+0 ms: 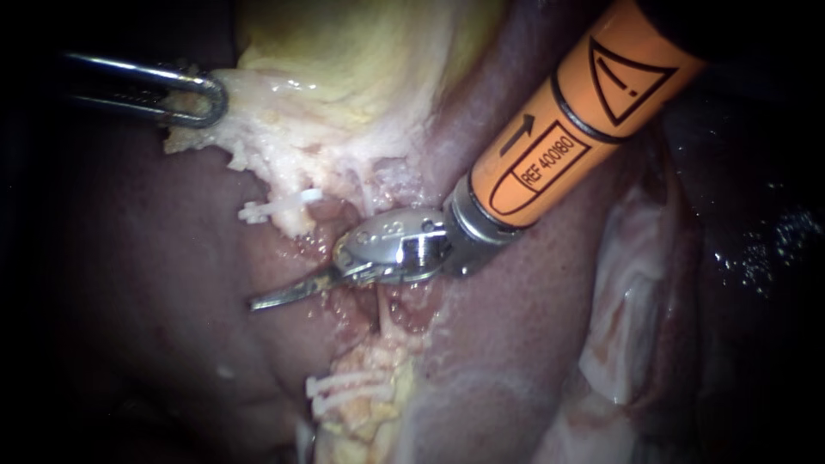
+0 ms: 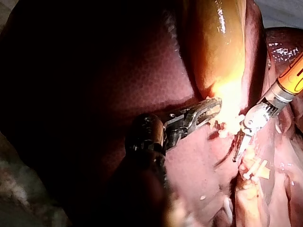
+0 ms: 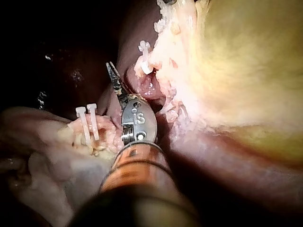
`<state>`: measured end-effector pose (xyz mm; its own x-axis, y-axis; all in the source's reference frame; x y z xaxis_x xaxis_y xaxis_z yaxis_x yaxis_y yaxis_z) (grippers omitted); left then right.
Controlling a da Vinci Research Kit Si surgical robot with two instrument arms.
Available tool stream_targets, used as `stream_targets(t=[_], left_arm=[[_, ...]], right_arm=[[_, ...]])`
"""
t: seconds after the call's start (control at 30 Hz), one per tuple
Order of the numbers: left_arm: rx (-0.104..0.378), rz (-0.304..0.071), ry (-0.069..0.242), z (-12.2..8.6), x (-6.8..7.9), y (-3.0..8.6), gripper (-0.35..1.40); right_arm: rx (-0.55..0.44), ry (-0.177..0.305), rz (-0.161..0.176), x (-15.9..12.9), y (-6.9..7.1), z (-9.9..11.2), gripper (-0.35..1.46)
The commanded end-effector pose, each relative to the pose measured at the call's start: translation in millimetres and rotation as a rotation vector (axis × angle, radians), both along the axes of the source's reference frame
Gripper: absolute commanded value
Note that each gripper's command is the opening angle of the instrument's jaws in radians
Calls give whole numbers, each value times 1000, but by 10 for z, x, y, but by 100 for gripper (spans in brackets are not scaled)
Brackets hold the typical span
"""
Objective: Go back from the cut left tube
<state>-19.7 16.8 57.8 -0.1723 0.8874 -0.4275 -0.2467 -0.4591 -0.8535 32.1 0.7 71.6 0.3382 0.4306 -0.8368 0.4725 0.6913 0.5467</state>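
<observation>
right tool (image 1: 260, 302) is closed, its tip near the upper clip (image 1: 275, 206); backing out crooked could snag that clip. left tool (image 1: 215, 99) grips the gallbladder (image 1: 344, 77), which could tear.

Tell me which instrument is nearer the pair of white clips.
Right. My right instrument ends just above the pair of white clips; my left instrument grips the gallbladder at its pale edge, well beyond the single clip.
</observation>
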Motion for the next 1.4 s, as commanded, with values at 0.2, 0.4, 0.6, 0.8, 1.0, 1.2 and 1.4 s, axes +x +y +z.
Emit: stream_targets(t=[0.2,0.4,0.6,0.8,1.0,1.2,1.4], left_arm=[[0,0,0,0,0,0,-35],[0,1,-1,0,1,0,-35],[0,1,-1,0,1,0,-35],[-1,1,-1,2,1,0,-35],[-2,1,0,5,1,0,-35],[-2,1,0,5,1,0,-35],[-3,0,1,6,0,-1,-35]], right_arm=[[19,-15,7,-1,3,-7,81],[69,-37,26,2,4,-15,126],[71,-42,33,-7,2,-16,130],[-22,-188,340,-62,-11,-25,143],[-188,-285,480,-137,-19,-30,143],[-313,-397,457,-197,-6,-38,143],[-318,-485,448,-231,18,-57,143]])
